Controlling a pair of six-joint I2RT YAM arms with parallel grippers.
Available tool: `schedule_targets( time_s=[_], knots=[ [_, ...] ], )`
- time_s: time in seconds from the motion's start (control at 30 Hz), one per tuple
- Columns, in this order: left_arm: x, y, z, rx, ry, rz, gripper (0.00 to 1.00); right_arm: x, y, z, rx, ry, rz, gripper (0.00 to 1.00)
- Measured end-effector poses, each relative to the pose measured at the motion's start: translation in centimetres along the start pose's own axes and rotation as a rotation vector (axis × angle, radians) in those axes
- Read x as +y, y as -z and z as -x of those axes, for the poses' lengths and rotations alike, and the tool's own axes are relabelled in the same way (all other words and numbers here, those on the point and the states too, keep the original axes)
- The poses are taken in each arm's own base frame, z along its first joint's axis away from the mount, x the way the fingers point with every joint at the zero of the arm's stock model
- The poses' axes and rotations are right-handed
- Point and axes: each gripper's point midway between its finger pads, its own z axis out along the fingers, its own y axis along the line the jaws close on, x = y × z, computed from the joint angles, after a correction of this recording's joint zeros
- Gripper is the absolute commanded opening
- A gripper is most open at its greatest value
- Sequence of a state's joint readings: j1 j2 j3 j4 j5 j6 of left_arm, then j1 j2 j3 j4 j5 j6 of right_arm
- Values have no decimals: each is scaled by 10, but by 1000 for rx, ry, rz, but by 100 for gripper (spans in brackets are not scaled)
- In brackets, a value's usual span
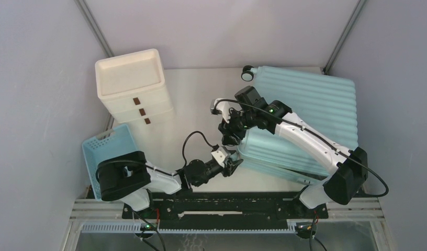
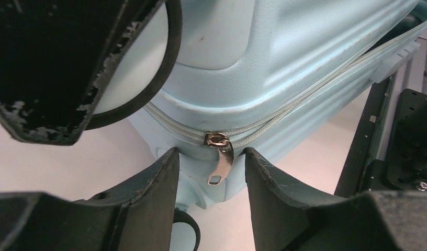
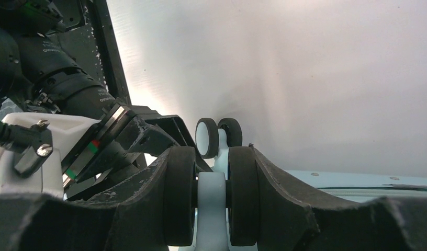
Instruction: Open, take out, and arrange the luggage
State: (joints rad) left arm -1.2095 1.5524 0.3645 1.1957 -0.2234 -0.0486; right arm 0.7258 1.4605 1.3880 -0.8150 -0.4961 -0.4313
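The left gripper (image 1: 235,163) is hovering low at the near-left corner of the luggage (image 1: 316,99), close to the desk's (image 1: 201,94) near edge. Its fingers (image 2: 148,193) are standing apart, and the metal zip pull (image 2: 220,159) is hanging between them without touching either pad, just below the white zip line that is running round the shell. Just beyond it, the right gripper (image 1: 229,137) is reaching in from the right. It is clamping a black twin wheel (image 3: 211,204) on that same corner, one finger (image 3: 284,198) pressing on each outer side, with the pale blue fork showing between the tyres. A second twin wheel (image 3: 217,137) is showing right behind it.

The luggage is lying ribbed side up, taking up the desk's right half as far as the far-right corner, with another wheel (image 1: 247,73) sticking out at its far-left corner. A blue lattice basket (image 1: 109,146) is sitting at the left edge, and a white drawer unit (image 1: 130,78) is standing in the far-left corner.
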Motion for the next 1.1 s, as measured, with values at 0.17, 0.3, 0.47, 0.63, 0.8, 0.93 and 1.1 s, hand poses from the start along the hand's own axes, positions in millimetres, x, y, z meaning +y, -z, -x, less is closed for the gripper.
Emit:
schedule_targets(
  time_s=[0.17, 0.3, 0.47, 0.63, 0.8, 0.93, 1.1],
  knots=[
    [2, 0, -2, 12, -21, 25, 24, -4, 0, -1, 0, -3, -18, 0],
    [5, -1, -7, 39, -49, 45, 11, -10, -1, -1, -1, -3, -43, 0],
    [4, -1, -8, 48, -73, 46, 0, -13, -2, -1, -3, -1, -57, 0],
    [4, 0, -7, 52, -81, 44, 5, -13, -2, -1, -12, 5, -61, 0],
    [6, 1, -5, 51, -78, 51, 16, -12, -2, -1, -17, 8, -63, 0],
    [8, 2, -3, 49, -70, 64, 19, -12, -2, -1, -20, 11, -63, 0],
    [10, 3, -3, 53, -63, 75, 24, -11, -2, -1, -21, 13, -63, 0]
  ],
)
